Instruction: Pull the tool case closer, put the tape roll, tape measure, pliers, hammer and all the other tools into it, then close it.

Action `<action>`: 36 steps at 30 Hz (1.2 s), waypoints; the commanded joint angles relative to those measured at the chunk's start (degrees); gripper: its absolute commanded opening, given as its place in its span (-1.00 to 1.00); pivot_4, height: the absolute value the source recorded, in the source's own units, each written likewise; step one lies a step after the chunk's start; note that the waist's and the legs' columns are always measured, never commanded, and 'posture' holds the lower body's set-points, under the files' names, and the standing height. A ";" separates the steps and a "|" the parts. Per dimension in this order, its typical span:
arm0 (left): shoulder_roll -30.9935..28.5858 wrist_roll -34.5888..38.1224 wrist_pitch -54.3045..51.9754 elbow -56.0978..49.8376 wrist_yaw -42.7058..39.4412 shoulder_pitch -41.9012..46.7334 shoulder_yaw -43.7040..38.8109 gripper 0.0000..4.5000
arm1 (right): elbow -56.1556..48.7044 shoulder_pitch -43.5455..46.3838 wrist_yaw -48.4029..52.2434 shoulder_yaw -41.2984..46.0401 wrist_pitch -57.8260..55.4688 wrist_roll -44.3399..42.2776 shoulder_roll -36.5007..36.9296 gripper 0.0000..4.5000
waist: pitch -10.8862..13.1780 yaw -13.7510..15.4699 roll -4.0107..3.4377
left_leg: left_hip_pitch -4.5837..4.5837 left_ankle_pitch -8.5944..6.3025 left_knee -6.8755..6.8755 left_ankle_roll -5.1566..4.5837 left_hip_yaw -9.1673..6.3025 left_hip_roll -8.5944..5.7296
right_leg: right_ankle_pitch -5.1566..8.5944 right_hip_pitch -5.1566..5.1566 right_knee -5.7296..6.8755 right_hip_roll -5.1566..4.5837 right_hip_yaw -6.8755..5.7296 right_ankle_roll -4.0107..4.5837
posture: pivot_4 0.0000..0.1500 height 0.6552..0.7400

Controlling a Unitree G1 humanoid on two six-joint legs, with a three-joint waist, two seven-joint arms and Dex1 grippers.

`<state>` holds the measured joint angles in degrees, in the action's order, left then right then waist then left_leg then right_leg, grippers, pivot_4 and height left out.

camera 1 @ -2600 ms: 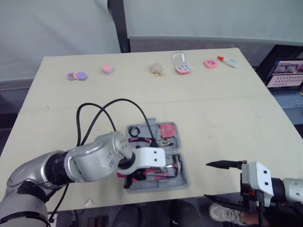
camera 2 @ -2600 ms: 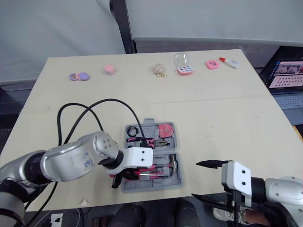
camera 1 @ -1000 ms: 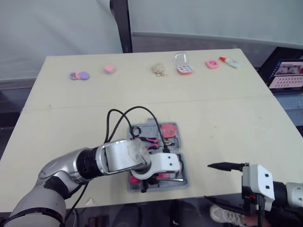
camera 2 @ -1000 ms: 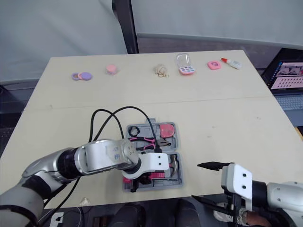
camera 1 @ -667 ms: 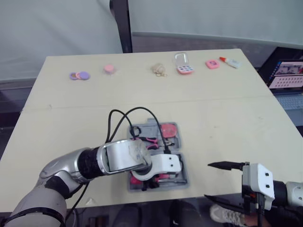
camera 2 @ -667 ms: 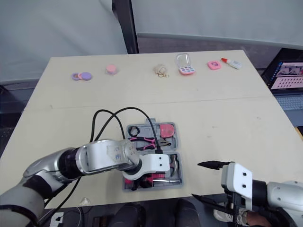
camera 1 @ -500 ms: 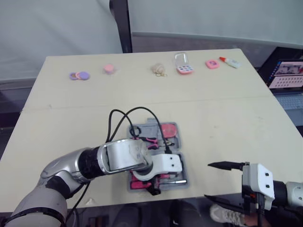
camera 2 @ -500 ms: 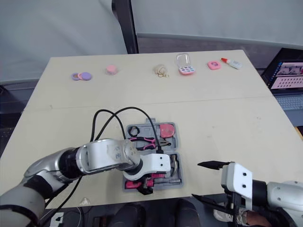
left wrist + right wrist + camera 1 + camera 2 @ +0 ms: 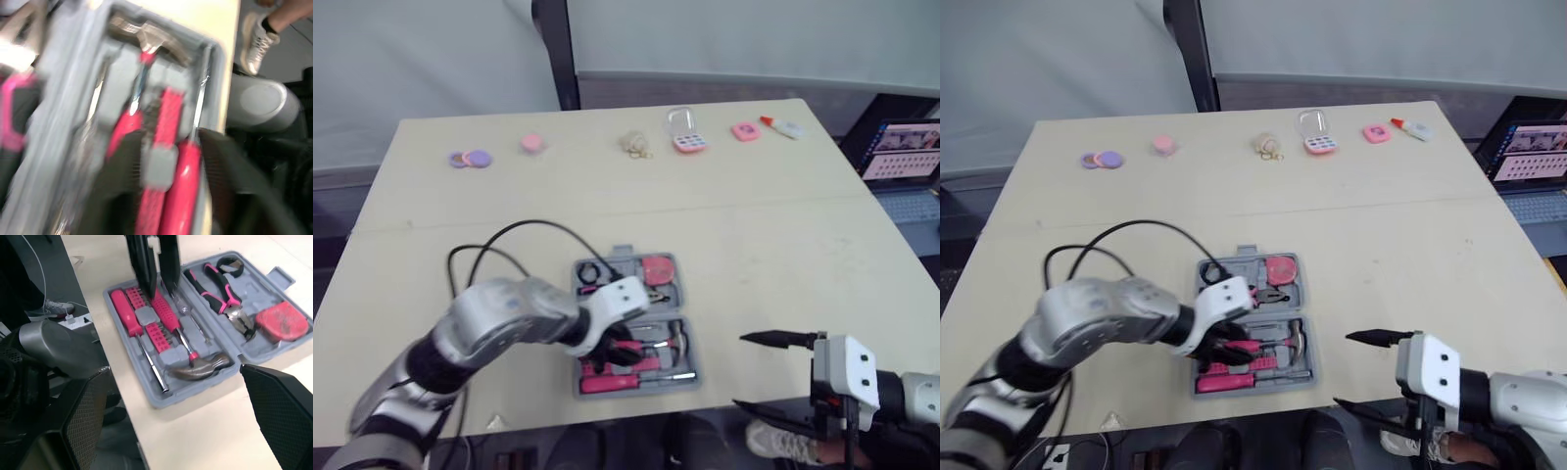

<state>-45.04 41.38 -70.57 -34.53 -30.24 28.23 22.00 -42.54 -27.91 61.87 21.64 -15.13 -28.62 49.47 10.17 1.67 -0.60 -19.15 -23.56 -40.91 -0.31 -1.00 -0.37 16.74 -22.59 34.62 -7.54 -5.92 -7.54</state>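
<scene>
The grey tool case lies open near the table's front edge. Its far half holds the black tape roll, the pink tape measure and the pliers. In its near half lie the hammer, a red-handled screwdriver, red bit strips and a clear-handled screwdriver. My left gripper hovers open over the screwdrivers, its fingers holding nothing. My right gripper is open, low at the table's front edge, to the right of the case.
Small items line the table's far edge: purple and pink discs, a pink disc, a clear box and a glue bottle. A laptop stands off the table's right side. My left arm's black cable loops above the table.
My left arm has swung leftward and its gripper has moved forward from the case's front edge to above the screwdrivers. The right gripper has stayed still.
</scene>
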 commanded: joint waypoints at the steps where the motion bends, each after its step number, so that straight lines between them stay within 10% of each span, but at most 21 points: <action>1: -1.11 -2.02 13.37 -2.95 -6.13 -6.87 -6.11 -0.47 | -0.68 0.12 -0.12 0.71 0.66 -0.52 -0.38 1.00 | 0.00 0.21 0.00 | -0.04 0.00 -0.04 0.00 -0.03 -0.01 | 0.00 0.01 -0.02 -0.03 -0.01 -0.01 | 1.00 1.00; 13: 3.86 -13.20 48.40 5.18 -17.77 -26.82 -14.57 -0.47 | 2.17 0.96 0.37 1.35 2.74 1.14 -0.78 1.00 | -0.01 0.89 -0.01 | -0.01 -0.01 -0.06 0.00 0.08 -0.08 | -0.03 0.10 -0.09 -0.04 0.01 -0.06 | 1.00 1.00; 17: 4.86 -14.78 51.51 7.66 -19.41 -28.15 -14.76 -0.47 | 2.93 0.70 0.46 1.93 3.66 1.62 -0.86 1.00 | -0.01 0.90 -0.01 | -0.01 -0.01 -0.05 -0.01 0.10 -0.07 | -0.04 0.09 -0.09 -0.02 -0.01 -0.06 | 1.00 1.00; 21: 5.52 -16.00 53.82 9.55 -20.58 -28.48 -14.96 -0.96 | 3.58 0.22 0.45 2.51 4.53 1.95 -0.92 1.00 | -0.01 0.97 -0.01 | -0.01 -0.01 -0.06 -0.01 0.09 -0.07 | -0.04 0.09 -0.08 -0.03 0.00 -0.07 | 1.00 1.00; 36: 8.72 -20.61 59.83 12.76 -24.23 -32.89 -9.64 -0.96 | 1.51 -2.07 0.26 4.89 2.65 -2.43 -1.48 1.00 | -0.02 1.06 -0.03 | 0.00 -0.01 -0.05 -0.01 0.07 -0.04 | -0.04 0.09 -0.06 -0.01 -0.01 -0.07 | 1.00 1.00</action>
<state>-36.57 20.99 -12.17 -21.51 -53.39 -4.66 11.96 -38.49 -29.70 61.88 24.94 -11.94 -28.91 48.08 10.15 2.73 -0.63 -19.15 -23.57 -40.97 -0.33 -0.94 -0.41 16.69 -22.50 34.57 -7.56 -5.93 -7.61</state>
